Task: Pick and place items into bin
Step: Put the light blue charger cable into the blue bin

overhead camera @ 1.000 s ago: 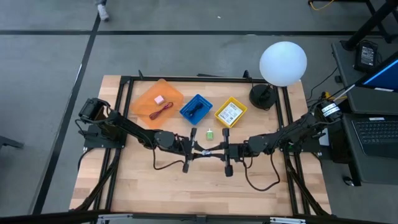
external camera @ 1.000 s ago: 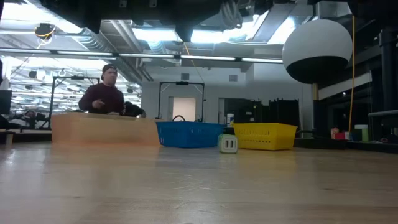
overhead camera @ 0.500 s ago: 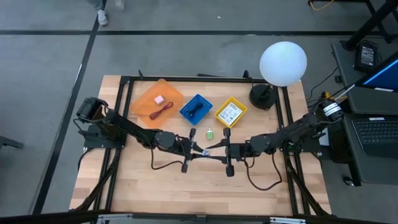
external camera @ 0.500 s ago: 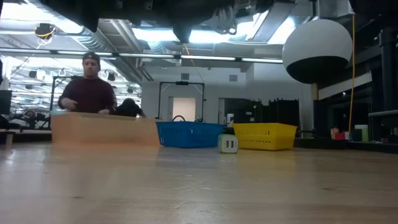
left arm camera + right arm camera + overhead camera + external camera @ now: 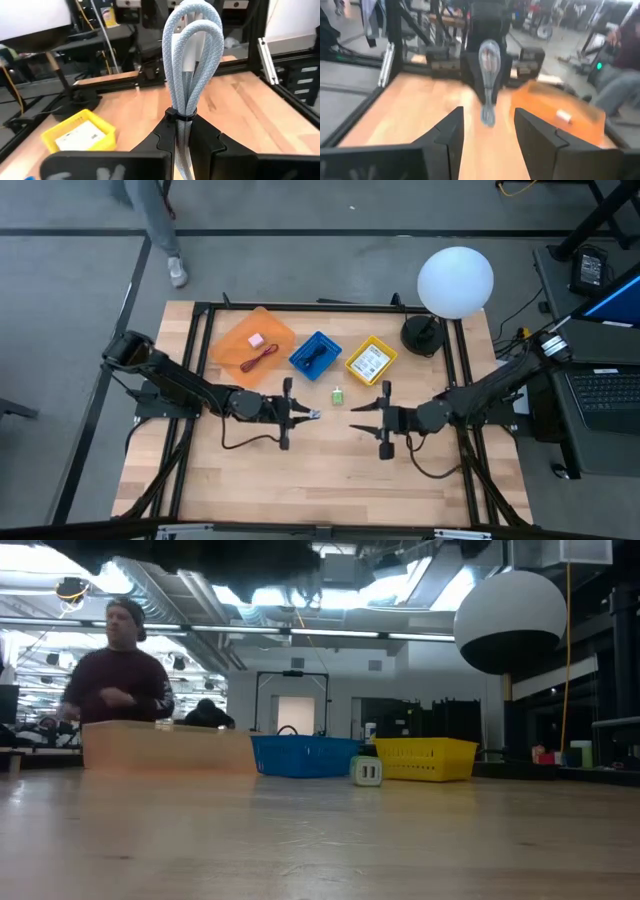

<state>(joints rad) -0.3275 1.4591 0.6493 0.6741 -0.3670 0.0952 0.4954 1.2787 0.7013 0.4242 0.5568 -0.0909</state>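
**A:** Handed over! Pale blue cable, looped and bound, clamped now in the left gripper alone. Held above mid-bench, near the tiny green piece.

**B:** Pinched from both sides at the centre a second ago. Let go since by the right gripper, fingers spread wide, nothing between them.

**A:** And drawn apart, too. Clear gap of bare bench between the two grippers, against tip to tip before.

**B:** Poses: left arm stretched low from the left edge, shoulder end farther out than before. Right arm likewise from the right edge. Both wrists pointing inward, facing each other.

**A:** Behind them, all as it was. Orange tray with pink block and red cord. Blue bin with black coiled cable. Yellow bin with white printed packet.

**B:** Print on that packet too small to read.

**A:** Beyond the bench, a person, farther left than half a second ago.
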